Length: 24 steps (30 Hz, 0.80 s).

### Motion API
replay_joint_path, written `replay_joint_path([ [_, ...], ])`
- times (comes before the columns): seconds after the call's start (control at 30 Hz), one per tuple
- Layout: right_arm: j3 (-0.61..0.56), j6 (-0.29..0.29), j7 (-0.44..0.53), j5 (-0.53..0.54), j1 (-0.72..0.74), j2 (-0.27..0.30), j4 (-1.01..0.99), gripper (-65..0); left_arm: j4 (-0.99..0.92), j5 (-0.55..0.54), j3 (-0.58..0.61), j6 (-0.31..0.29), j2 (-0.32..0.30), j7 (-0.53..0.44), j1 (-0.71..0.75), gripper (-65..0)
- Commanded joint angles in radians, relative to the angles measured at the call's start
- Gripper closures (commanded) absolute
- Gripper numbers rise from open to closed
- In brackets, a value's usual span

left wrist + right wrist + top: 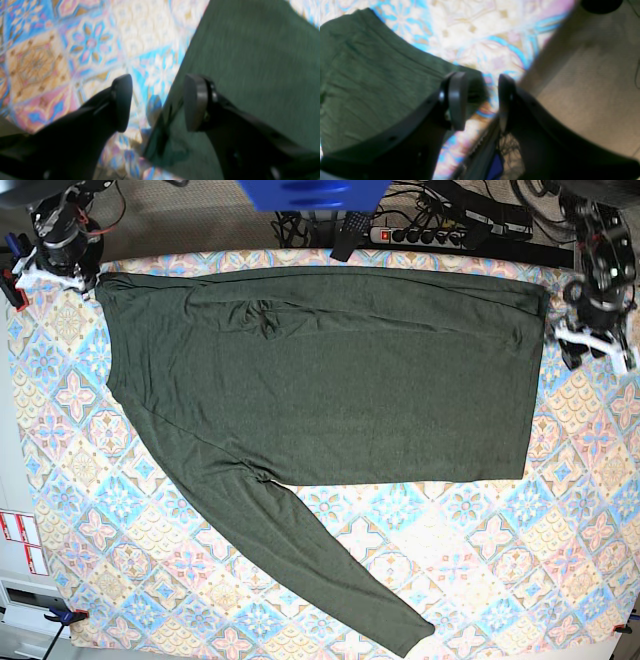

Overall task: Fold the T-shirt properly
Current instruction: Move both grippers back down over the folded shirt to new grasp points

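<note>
Nearest the base camera: one long sleeve of the T-shirt (330, 410), running diagonally to the near edge of the patterned tablecloth (560, 570); it lies loose and unfolded. Body spread flat across the far half, one side already doubled over along the far edge, judging by the straight line there. Left gripper (157, 102) hangs at the shirt's right edge, jaws about half open, nothing between them. Right gripper (482, 100) sits off the far-left corner, jaws parted, empty. Likely both are placed at opposite ends for a paired grab.
</note>
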Motion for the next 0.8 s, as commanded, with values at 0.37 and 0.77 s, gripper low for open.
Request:
replay_joint_path([
  [0.37,-0.309,0.015,0.021,0.023,0.099,0.06,0.095,-20.7,-0.225,0.0,0.095,-0.002,-0.112,0.121,-0.389,-33.3],
  [0.77,-0.486,0.015,0.018,-0.082,0.162,0.074,0.095,-21.0,-0.723,-0.001,0.279,-0.002,-0.134,0.07,-0.759,-33.7],
])
